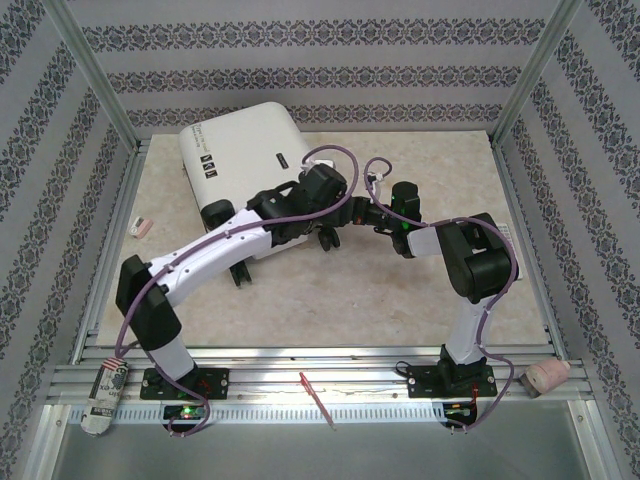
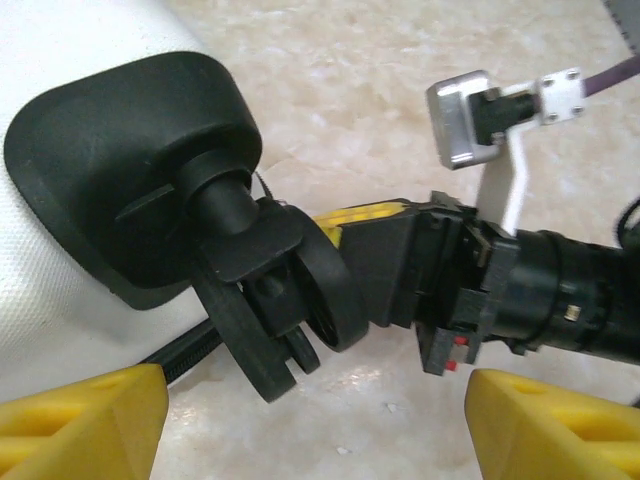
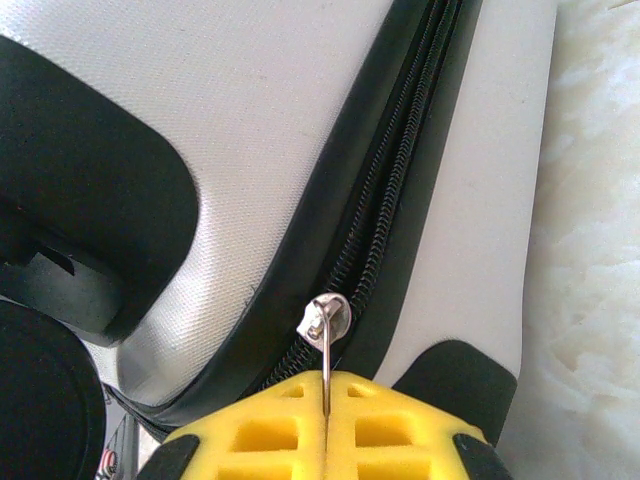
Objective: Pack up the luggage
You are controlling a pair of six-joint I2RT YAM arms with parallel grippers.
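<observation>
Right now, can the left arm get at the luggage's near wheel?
Probably yes: the left gripper stands open with the wheel just ahead between its fingers. The right gripper, shut on the zipper pull, crowds in behind it.

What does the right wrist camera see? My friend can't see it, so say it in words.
The yellow right claw is pinched shut on the small metal zipper pull of the white luggage. The black zipper runs up between the two white shell halves, with a black wheel mount at left.

white luggage on beige table
</observation>
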